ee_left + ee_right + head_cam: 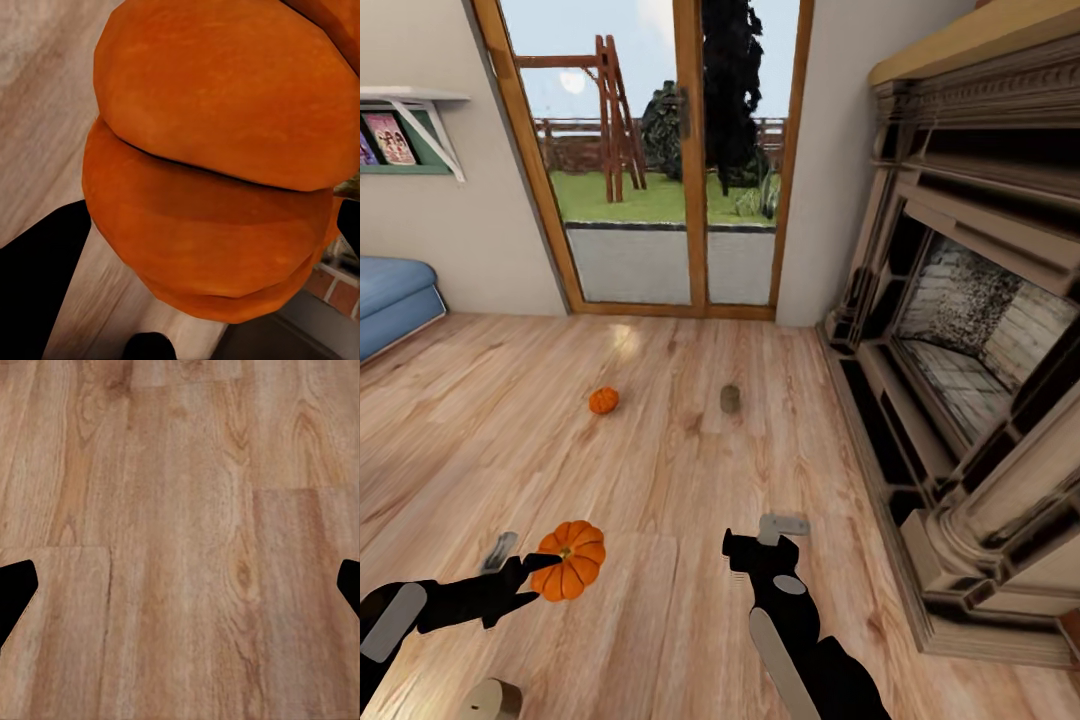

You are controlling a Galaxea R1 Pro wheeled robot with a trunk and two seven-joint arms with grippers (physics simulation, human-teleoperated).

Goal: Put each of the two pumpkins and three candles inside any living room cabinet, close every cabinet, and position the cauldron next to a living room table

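My left gripper is shut on a bright-orange ribbed pumpkin, held just above the wood floor at the lower left. In the left wrist view that pumpkin sits close up between the dark fingers. The second pumpkin lies on the floor farther ahead. A grey-brown candle stands to its right. Another squat tan candle shows at the bottom edge under my left arm. My right gripper hovers open over bare planks, its fingertips wide apart. The cabinet, cauldron and table are out of view.
An ornate beige fireplace surround lines the right side. A wood-framed glass door closes the far wall. A blue sofa juts in at the left, with a wall shelf above it.
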